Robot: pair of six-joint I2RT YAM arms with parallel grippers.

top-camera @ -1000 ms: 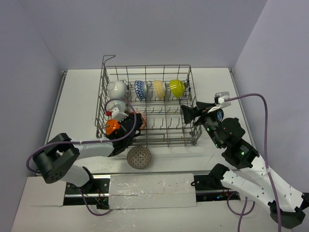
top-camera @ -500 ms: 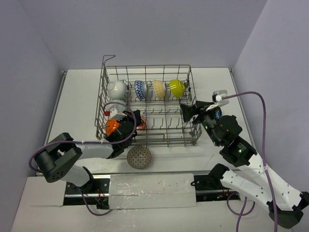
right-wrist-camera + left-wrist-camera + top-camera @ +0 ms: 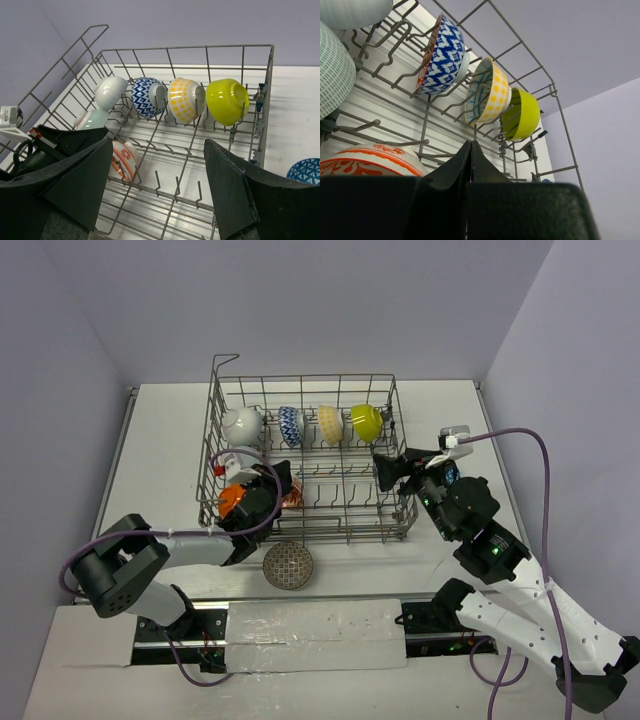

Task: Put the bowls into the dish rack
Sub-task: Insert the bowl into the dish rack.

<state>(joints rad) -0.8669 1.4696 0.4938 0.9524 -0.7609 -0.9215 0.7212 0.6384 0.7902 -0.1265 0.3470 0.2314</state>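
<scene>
Lavender walls (image 3: 300,300) closed in a white table (image 3: 160,440), and on it stood the dish rack (image 3: 310,377). The right gripper (image 3: 385,472) hung over the rack's right end with its jaws spread wide, holding nothing. The left gripper (image 3: 285,480) reached in at the near left, its fingers (image 3: 457,167) pressed together and empty, just beside a red-white bowl (image 3: 291,497). Along the back row, a white bowl (image 3: 243,423), a blue-white bowl (image 3: 291,426), a yellow bowl (image 3: 330,423) and a lime bowl (image 3: 366,421) stood on edge between tines. An orange bowl (image 3: 233,503) sat against the rack's left side. A grey bowl (image 3: 288,565) lay on the table before the rack.
</scene>
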